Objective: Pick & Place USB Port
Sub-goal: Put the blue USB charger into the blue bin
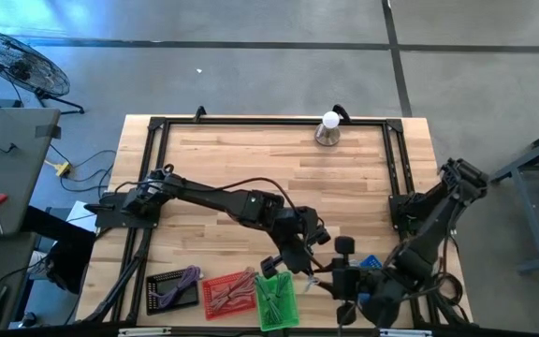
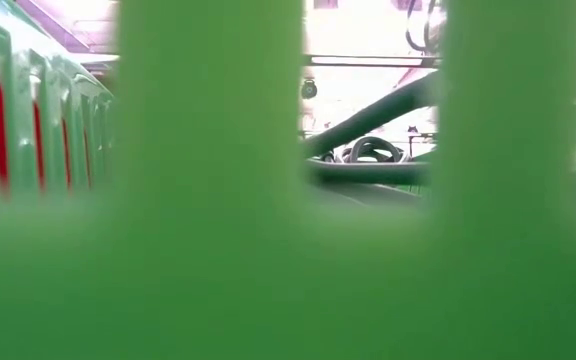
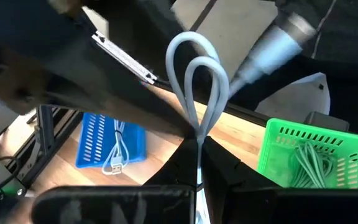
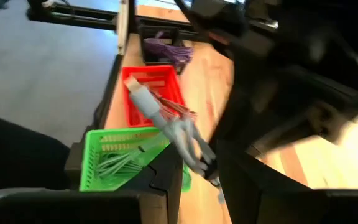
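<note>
My left gripper [image 3: 199, 163] pinches the looped grey USB cable [image 3: 197, 81]; my right gripper [image 4: 197, 163], beside the green basket [image 4: 114, 163], grip unclear.

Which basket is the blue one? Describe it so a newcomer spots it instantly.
Follow the wooden table's near edge to the row of baskets. Past the green basket, under the right arm, sits the blue basket. It alone is blue and holds one grey USB cable.

Four baskets [image 1: 225, 292] apparently abreast along table [image 1: 251, 159] front.
</note>
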You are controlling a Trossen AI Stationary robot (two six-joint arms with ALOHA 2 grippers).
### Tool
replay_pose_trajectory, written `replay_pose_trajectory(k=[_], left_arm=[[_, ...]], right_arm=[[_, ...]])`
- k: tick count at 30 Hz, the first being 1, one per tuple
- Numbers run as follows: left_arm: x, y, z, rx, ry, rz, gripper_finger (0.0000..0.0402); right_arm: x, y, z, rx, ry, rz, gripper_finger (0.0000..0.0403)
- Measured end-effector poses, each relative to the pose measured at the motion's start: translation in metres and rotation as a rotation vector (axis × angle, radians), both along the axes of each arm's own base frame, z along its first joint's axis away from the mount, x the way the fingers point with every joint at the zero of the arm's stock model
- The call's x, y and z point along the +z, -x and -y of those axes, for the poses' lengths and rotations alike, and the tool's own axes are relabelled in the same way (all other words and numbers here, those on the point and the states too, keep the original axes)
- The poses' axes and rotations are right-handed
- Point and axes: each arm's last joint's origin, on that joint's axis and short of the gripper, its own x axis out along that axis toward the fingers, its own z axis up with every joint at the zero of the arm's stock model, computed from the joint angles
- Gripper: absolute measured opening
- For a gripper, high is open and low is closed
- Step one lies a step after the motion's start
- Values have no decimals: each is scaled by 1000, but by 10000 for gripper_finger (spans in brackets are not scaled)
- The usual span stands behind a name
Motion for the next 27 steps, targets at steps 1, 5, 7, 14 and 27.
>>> replay_pose_trajectory(k=[1, 5, 7, 14, 27], left_arm=[[0, 0, 0, 0, -1, -5, 0], [-3, 2, 0, 3, -6, -33, 1], [-2, 2, -1, 18, 3, -42, 4], [-4, 2, -1, 77, 28, -90, 23], [-9, 3, -7, 314, 43, -220, 109]], right_arm=[[0, -3, 0, 11, -2, 2, 90], [-1, -5, 0, 15, 7, 4, 88], [-1, -6, 0, 14, 9, 4, 76], [-2, -7, 2, 25, 6, -12, 13], [1, 17, -11, -22, 0, 42, 3]])
